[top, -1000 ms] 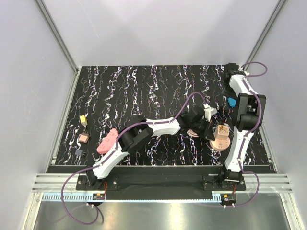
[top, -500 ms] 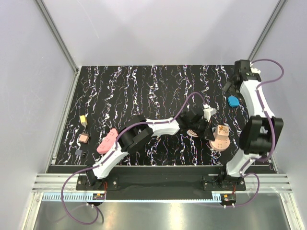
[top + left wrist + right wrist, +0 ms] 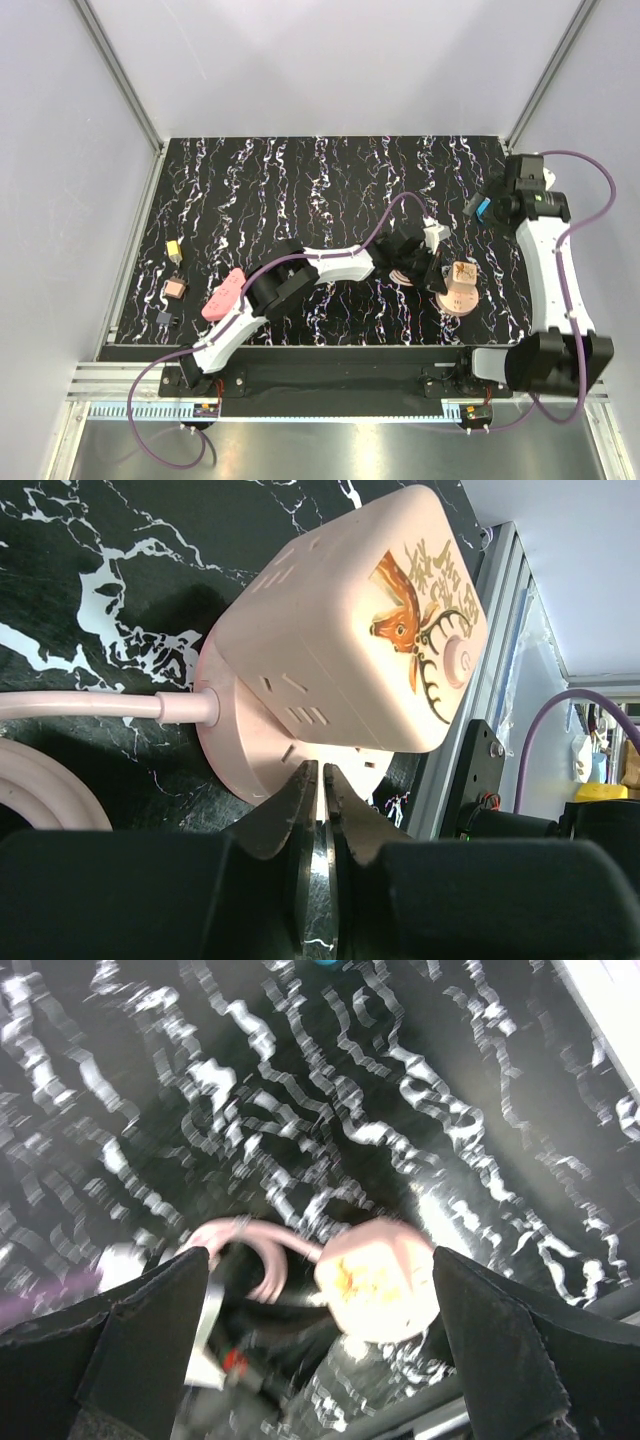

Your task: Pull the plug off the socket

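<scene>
The pink cube socket (image 3: 463, 284) with a deer picture stands on its round base near the table's front right. It fills the left wrist view (image 3: 350, 640), its pink cable (image 3: 90, 705) running off left. No plug shows on its visible faces. My left gripper (image 3: 438, 274) lies low beside it. In the left wrist view the left gripper (image 3: 320, 778) is shut and empty, tips just short of the socket's base. My right gripper (image 3: 497, 205) is raised at the right. In the blurred right wrist view the right gripper (image 3: 318, 1260) is open wide, with the socket (image 3: 380, 1280) far below it.
A blue thing (image 3: 484, 208) lies just beside the right gripper. At the left lie a pink thing (image 3: 223, 293), a yellow-and-black piece (image 3: 173, 250), a small copper square (image 3: 174, 289) and a small black piece (image 3: 165, 318). The table's front rail (image 3: 330, 350) runs close in front of the socket.
The right arm has unfolded and swung out to the right, its gripper moving from the back right corner forward to beside the blue thing. The left arm and socket have stayed put.
</scene>
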